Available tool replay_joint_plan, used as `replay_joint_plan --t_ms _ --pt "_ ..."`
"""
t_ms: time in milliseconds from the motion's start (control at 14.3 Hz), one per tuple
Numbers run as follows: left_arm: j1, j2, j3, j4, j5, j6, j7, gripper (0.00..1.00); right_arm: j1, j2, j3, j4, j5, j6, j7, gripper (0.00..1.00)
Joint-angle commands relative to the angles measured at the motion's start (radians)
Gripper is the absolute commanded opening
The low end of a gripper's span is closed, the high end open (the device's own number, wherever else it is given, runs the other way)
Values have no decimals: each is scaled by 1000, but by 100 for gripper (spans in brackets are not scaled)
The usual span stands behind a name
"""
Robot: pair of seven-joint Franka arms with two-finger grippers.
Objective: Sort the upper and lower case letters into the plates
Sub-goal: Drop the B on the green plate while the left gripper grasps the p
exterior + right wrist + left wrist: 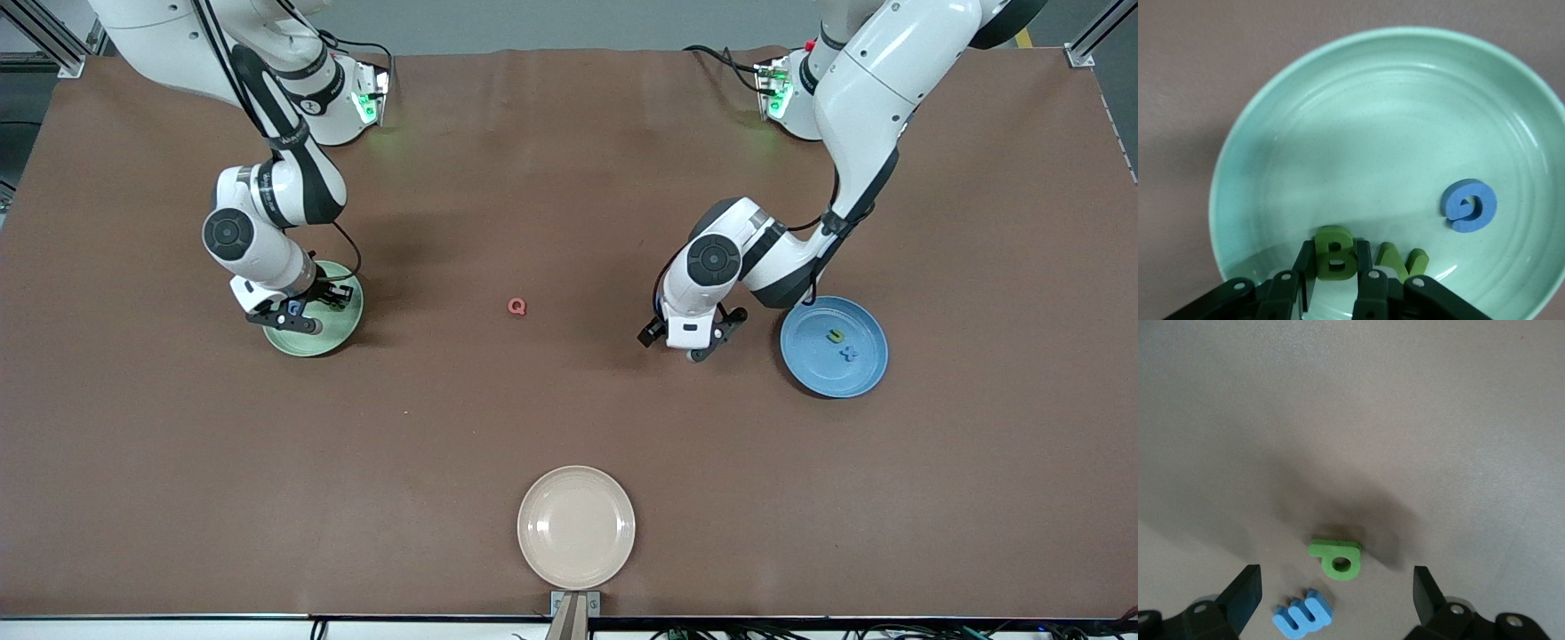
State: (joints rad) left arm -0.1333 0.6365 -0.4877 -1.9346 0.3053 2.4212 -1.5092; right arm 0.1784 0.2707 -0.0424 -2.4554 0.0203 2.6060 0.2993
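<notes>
Over the pale green plate (pixel 1358 127): right gripper (pixel 1335 283), fingers pinching the green B (pixel 1333 253), lowered for release beside the N (pixel 1401 260) and G (pixel 1469 204). Beside the blue plate (pixel 867 378): left gripper (pixel 1335 593), fingers spread above the green p/d and blue m (pixel 1303 615). Red Q (pixel 516 307) on the table, unsorted.

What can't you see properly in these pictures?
- Front view: right gripper, holding B over the green plate, hides its letters.
- Front view: open left gripper hides the p/d and m under it.
- Front view: blue plate's letters are too small to read.
- Right wrist view: gripper half hides the letter beside B.
</notes>
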Motion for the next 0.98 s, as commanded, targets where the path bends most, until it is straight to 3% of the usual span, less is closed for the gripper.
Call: replay_joint_plan --t_ms 0,209,488,698,907 --pt "1 5 3 -21 49 41 -25 99 -20 -16 19 -7 -8 -1 -6 100" --pt "3 11 6 -29 49 72 -39 90 -11 -63 24 62 -6 -157 6 100" --pt "6 18 8 -29 51 82 -43 71 62 -84 27 237 33 -394 111 100" --pt "9 19 8 -29 51 82 -43 61 211 -74 26 292 111 -385 304 100" --pt "17 19 8 -29 73 82 -43 57 353 -24 26 308 130 -258 513 100"
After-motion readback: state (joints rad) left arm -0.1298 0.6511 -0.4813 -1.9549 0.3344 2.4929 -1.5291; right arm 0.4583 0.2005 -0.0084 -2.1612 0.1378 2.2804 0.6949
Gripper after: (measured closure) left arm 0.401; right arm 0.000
